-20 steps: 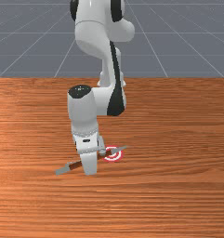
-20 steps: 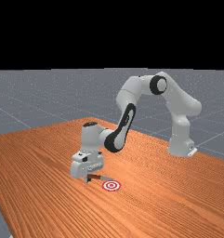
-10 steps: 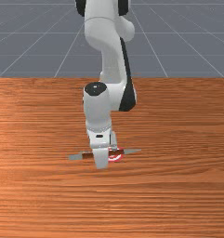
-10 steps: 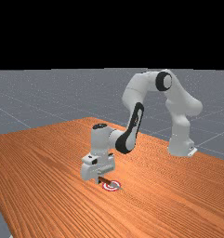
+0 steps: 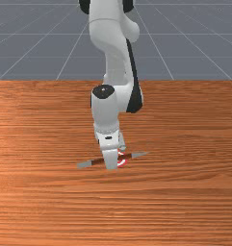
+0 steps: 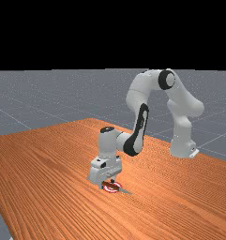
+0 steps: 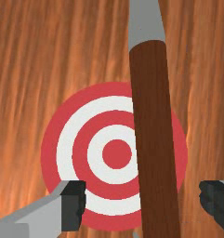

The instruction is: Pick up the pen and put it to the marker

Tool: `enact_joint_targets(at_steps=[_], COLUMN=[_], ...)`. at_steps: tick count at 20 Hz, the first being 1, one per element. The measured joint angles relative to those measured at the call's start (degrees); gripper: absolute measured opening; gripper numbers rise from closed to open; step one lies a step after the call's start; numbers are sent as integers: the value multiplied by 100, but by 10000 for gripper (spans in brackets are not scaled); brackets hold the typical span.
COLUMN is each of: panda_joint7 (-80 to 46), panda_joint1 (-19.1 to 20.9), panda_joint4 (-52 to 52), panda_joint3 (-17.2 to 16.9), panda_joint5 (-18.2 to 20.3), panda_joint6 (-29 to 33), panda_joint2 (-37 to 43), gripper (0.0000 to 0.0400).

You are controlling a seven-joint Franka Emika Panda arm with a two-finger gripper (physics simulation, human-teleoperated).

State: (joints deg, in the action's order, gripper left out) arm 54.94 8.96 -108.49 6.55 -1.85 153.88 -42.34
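In the front view my gripper is low over the round red-and-white marker. The pen, brown with grey ends, passes under my hand and across the marker, one end toward the front view's left. The far view has my gripper beside the pen and marker. Seen from the wrist, my open gripper has its fingertips wide apart, with the pen between them, touching neither. The pen covers one side of the marker, beside its centre; whether it rests flat is unclear.
The wooden table extends around the pen and marker on all sides. My arm's base stands on the table at the far view's right.
My hand has moved toward the front view's right. The pen has shifted the same way, turned somewhat, and now overlaps the marker more.
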Motion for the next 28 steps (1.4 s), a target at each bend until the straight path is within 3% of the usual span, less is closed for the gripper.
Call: enact_joint_targets(at_steps=[2, 3, 6, 8, 10, 12, 13, 14, 15, 17, 18, 21, 22, 23, 24, 27, 28], panda_joint7=[-113, 149, 73, 159, 212, 142, -157, 49, 21, 7, -574, 58, -75, 400, 76, 63, 288], panda_joint1=[-131, 65, 68, 211, 274, 219, 14, 137, 91, 40, -123, 169, 47, 314, 173, 124, 213], panda_joint4=[-103, -111, -291, -774, -926, -655, -552, -25, 304, 424, -176, -1229, -1416, -1405, -1013, -884, -1017], panda_joint3=[-163, 36, 31, 176, 253, 203, -14, 133, 96, 35, -167, 81, -58, 184, 29, -32, 68], panda_joint5=[-121, -35, 0, 55, 181, 188, -144, 93, 57, 13, 116, 76, -31, 30, 39, 3, -59], panda_joint6=[243, 198, 454, 1058, 556, -487, -638, -1374, -1626, -1309, 5, 639, 580, 528, -36, 402, 839], panda_joint2=[47, 58, 196, 597, 1223, 1604, 1633, 1324, 995, 510, 535, 964, 1089, 1068, 846, 432, 444], gripper=[391, 395, 399, 400, 400, 400, 400, 400, 400, 400, 400, 400, 400, 400, 400, 400, 400])
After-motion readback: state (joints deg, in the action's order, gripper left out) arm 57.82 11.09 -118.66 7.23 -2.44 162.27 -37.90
